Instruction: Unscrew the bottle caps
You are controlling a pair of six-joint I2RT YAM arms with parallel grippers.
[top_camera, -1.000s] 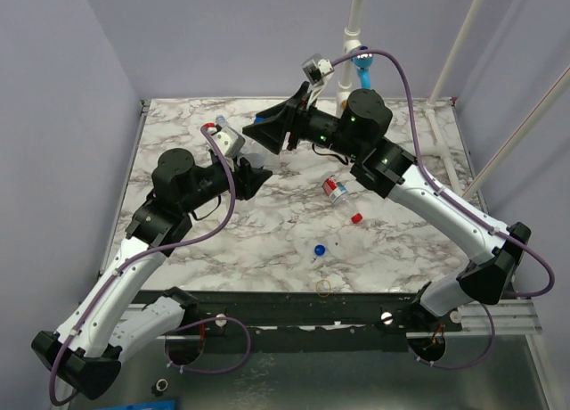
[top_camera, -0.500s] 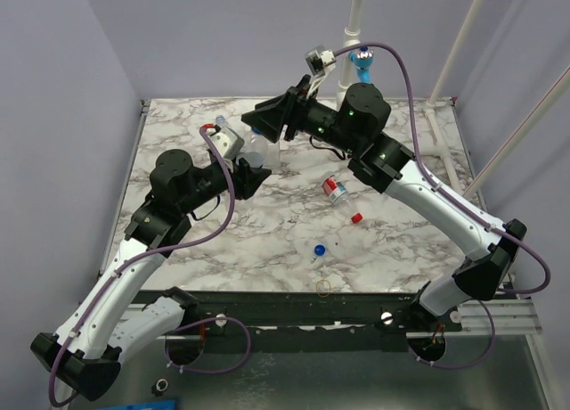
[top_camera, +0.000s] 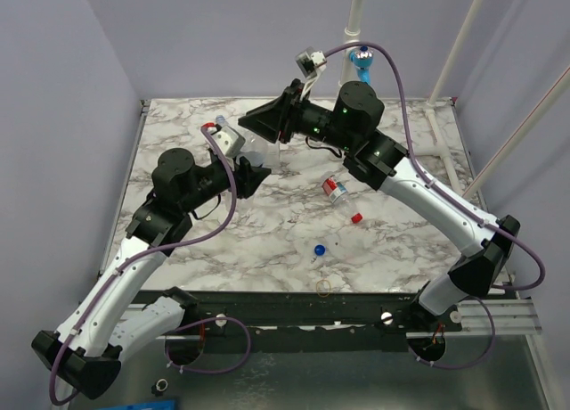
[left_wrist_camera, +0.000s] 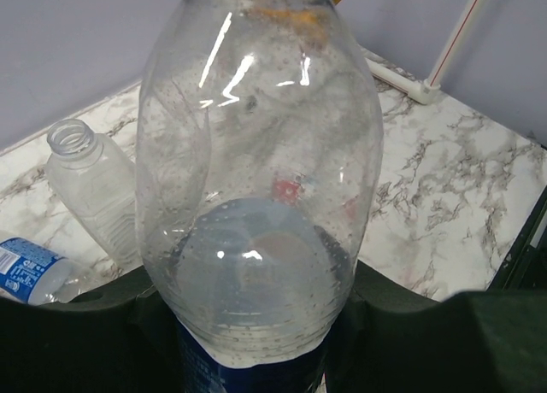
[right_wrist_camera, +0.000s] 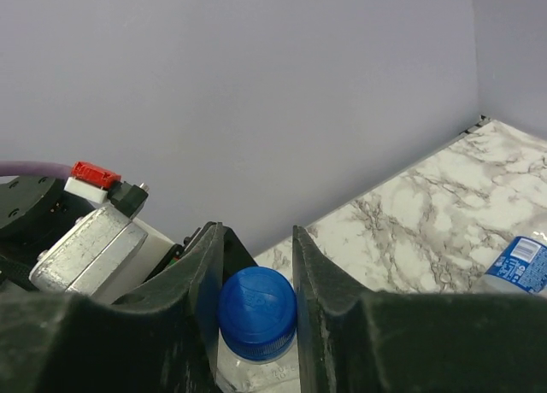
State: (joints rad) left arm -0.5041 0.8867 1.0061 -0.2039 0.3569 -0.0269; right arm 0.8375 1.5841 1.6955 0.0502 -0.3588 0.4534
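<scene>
1. Right wrist view: your right gripper [right_wrist_camera: 256,249] is clenched on the blue cap [right_wrist_camera: 257,314], one finger on either side.
2. Left gripper [left_wrist_camera: 256,337] grasps the bottle [left_wrist_camera: 256,179] low, at its label. Its long axis runs up toward the right fingers.
3. Bottle: clear, dimpled, droplet-fogged, held above the table [top_camera: 401,241], back left.

The left gripper [left_wrist_camera: 256,346] is clasping a large clear crinkly plastic bottle [left_wrist_camera: 256,154] from both sides, its dark fingers [left_wrist_camera: 85,342] pressing just above the blue label [left_wrist_camera: 248,378]. Behind it on the left, a wider clear label-less bottle [left_wrist_camera: 90,192] is showing an open threaded neck, and a small blue-labelled plastic bottle [left_wrist_camera: 30,273] is lying just beside it. Both are resting on the white marbled tabletop [left_wrist_camera: 444,179]. A white pipe [left_wrist_camera: 453,38] is rising against the lilac wall [left_wrist_camera: 77,43].
</scene>
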